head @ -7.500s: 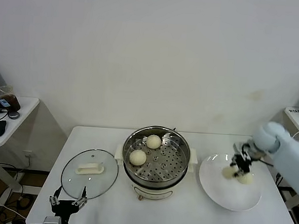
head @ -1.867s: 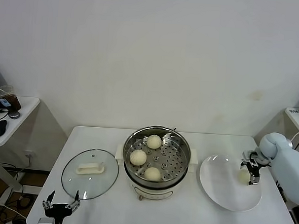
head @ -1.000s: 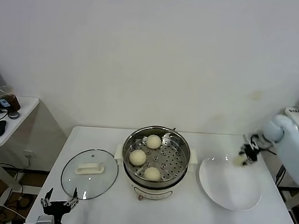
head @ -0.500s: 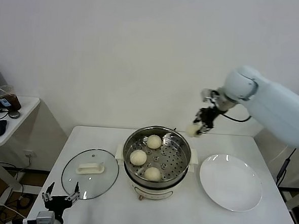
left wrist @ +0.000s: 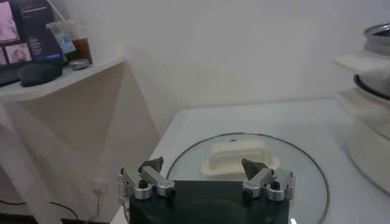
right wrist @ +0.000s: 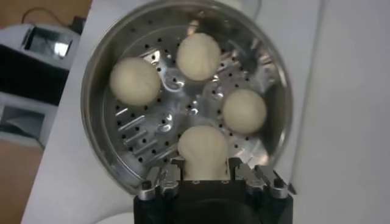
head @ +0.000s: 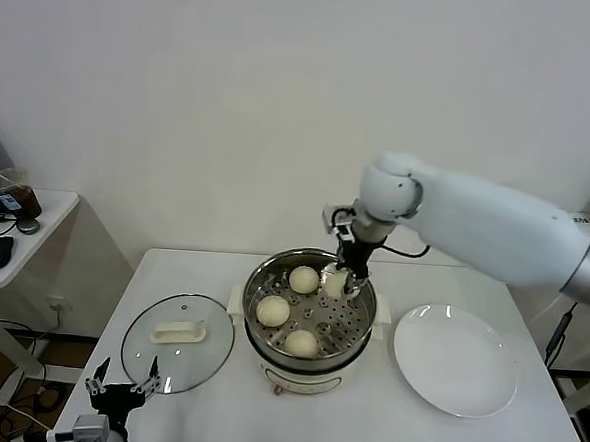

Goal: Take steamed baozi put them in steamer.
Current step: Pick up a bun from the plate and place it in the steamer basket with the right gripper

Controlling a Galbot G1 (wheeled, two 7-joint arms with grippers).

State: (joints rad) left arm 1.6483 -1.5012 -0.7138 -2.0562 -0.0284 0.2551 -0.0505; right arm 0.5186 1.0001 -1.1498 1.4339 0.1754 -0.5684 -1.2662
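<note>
Nearest you, the left gripper idles off the table's front-left corner w/ jaws wide and nothing in them, just short of the round glass lid with a white handle; leave it parked. Further back, the right gripper is clamped on the fourth round cream-white dough bun, hanging over the back-right part of the shiny perforated steel steamer basket at the table's centre. Three buns sit inside already. Lower straight down onto the bare patch, clear of the bun beside it, and release only once low, so it doesn't roll. The flat white plate, right side, holds nothing.
</note>
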